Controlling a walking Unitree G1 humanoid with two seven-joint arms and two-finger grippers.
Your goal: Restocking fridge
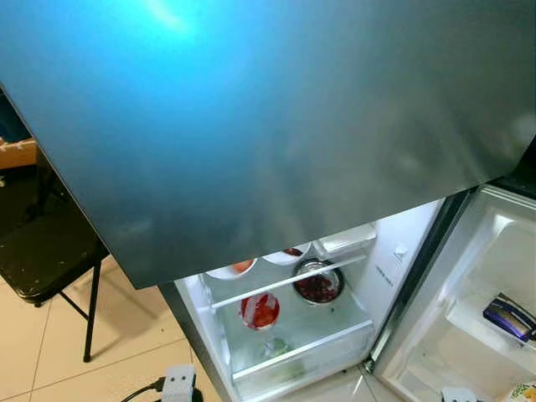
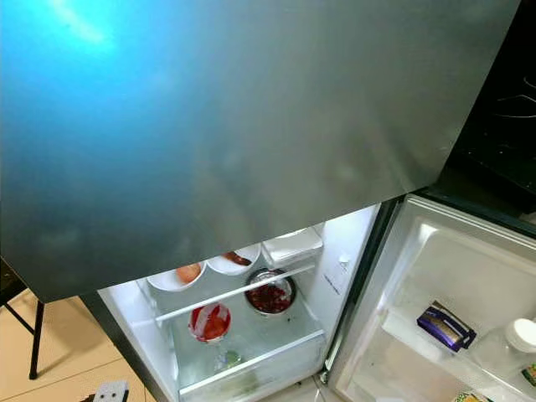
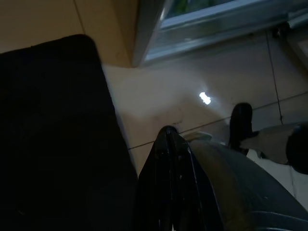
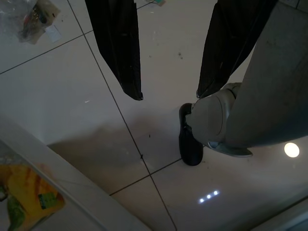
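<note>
Occupying the lower centre of the head views, the open fridge (image 1: 360, 276) holds a steel bowl (image 1: 317, 285) of dark red food, a red-lidded jar (image 1: 260, 311) and two white bowls (image 1: 232, 269). Its door shelf (image 2: 419, 339), lower right, carries a purple packet (image 2: 446, 326). Left gripper (image 3: 168, 139): fingers pressed together above floor tiles (image 3: 163, 96). Right gripper (image 4: 171, 94): fingers spread, hanging idle.
</note>
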